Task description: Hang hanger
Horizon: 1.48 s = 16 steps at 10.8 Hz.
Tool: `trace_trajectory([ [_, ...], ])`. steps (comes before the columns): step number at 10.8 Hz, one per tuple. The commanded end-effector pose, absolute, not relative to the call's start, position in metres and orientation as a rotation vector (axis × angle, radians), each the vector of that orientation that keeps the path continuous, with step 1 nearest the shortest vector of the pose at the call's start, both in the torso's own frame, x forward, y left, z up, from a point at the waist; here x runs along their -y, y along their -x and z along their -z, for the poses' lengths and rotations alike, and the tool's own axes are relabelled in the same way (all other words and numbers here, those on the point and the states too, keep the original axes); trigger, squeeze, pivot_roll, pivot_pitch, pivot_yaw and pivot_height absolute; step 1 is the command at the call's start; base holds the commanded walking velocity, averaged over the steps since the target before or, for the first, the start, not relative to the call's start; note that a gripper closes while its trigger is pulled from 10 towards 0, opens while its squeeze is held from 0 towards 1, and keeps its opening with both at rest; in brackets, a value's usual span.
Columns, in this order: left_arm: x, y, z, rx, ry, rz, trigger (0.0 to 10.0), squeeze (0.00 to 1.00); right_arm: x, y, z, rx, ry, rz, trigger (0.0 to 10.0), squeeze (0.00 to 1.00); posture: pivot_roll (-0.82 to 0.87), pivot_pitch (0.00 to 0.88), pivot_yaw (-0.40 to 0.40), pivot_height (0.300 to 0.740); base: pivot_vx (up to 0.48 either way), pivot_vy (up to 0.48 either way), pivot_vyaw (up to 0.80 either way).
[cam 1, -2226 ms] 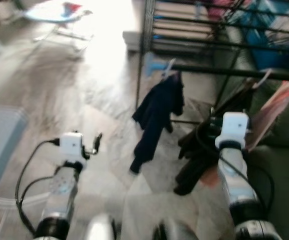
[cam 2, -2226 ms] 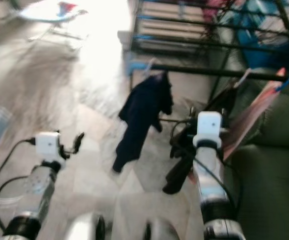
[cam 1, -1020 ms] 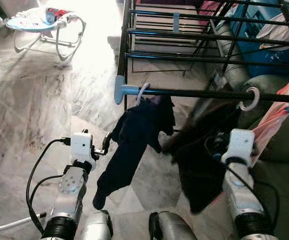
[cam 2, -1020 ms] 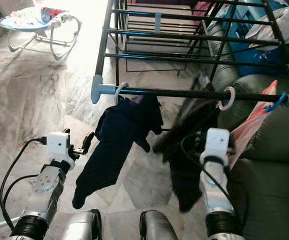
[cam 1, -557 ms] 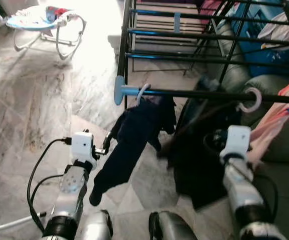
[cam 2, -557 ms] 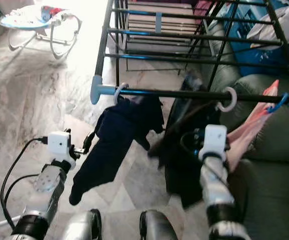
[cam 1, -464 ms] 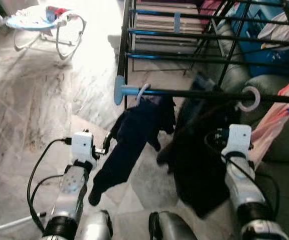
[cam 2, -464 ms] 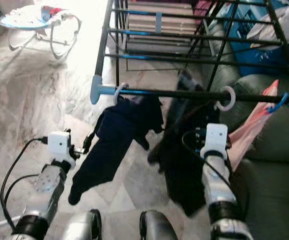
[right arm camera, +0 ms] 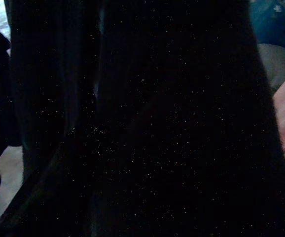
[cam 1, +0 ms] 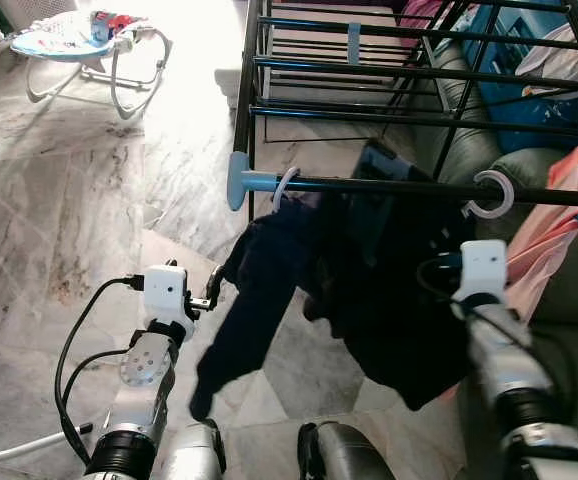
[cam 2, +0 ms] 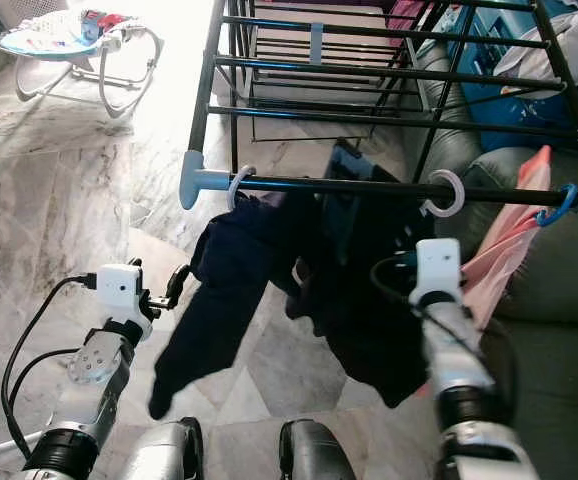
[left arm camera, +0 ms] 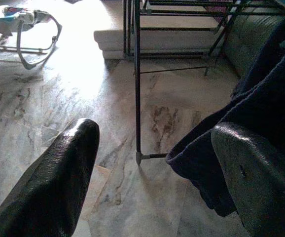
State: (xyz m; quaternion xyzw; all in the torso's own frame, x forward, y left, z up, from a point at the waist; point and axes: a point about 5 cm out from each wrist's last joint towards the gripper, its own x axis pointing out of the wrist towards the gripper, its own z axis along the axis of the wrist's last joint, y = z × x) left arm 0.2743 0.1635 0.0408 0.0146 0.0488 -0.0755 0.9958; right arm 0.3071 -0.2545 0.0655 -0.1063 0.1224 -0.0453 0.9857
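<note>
Two garments are hanging from the drying rack's front rail (cam 1: 389,186) across the middle of the frame: a navy garment (cam 1: 259,290) on a white hook (cam 1: 285,186) at centre left, and a black garment (cam 1: 399,290) beside it at centre right, with another white hanger hook (cam 1: 493,195) sitting on the rail further right. The right gripper is reaching into the black cloth, which is hiding its fingers, so I cannot tell their state; its wrist view is showing dark fabric. The left gripper (cam 1: 207,292) is hovering at lower left, fingers (left arm camera: 58,182) spread wide, holding nothing. A baby bouncer (cam 1: 84,40) is standing at upper left. No writing is readable.
</note>
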Motion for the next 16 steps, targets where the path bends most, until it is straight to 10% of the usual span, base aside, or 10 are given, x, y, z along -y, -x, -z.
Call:
trace_trajectory([
  [1,-0.163,-0.269,-0.033,-0.139,-0.036,0.159,10.0,0.00,0.260,-0.312,-0.074,-0.234,0.211,0.080,0.0,0.00,-0.02,0.184,-0.050,0.740,0.000,0.000,0.00],
  [2,-0.162,-0.270,-0.032,-0.143,-0.036,0.161,10.0,0.00,0.262,-0.310,-0.071,-0.254,0.203,0.080,7.8,0.00,-0.02,0.184,-0.050,0.740,0.000,0.000,0.00],
  [3,-0.162,-0.269,-0.032,-0.149,-0.040,0.162,10.0,0.00,0.258,-0.307,-0.067,-0.252,0.165,0.062,10.0,1.00,-0.02,0.187,-0.049,0.740,0.000,0.000,0.00],
  [10,-0.160,-0.268,-0.028,-0.180,-0.054,0.174,10.0,0.00,0.277,-0.292,-0.088,-0.225,0.194,-0.216,10.0,1.00,-0.03,0.186,-0.049,0.740,0.000,0.000,0.00],
  [11,-0.158,-0.267,-0.027,-0.183,-0.054,0.178,10.0,0.00,0.283,-0.290,-0.090,-0.247,0.192,-0.243,10.0,0.25,-0.04,0.186,-0.048,0.740,0.000,0.000,0.00],
  [12,-0.158,-0.266,-0.026,-0.187,-0.056,0.180,10.0,0.00,0.289,-0.287,-0.091,-0.281,0.190,-0.294,10.0,0.00,-0.04,0.186,-0.046,0.740,0.000,0.000,0.00],
  [15,-0.158,-0.267,-0.026,-0.191,-0.059,0.183,10.0,0.00,0.297,-0.281,-0.090,-0.341,0.196,-0.359,10.0,0.12,-0.05,0.184,-0.046,0.740,0.000,0.000,0.00],
  [16,-0.157,-0.267,-0.025,-0.197,-0.062,0.187,10.0,0.00,0.311,-0.274,-0.091,-0.411,0.248,-0.418,10.0,1.00,-0.05,0.185,-0.048,0.740,0.000,0.000,0.00],
])
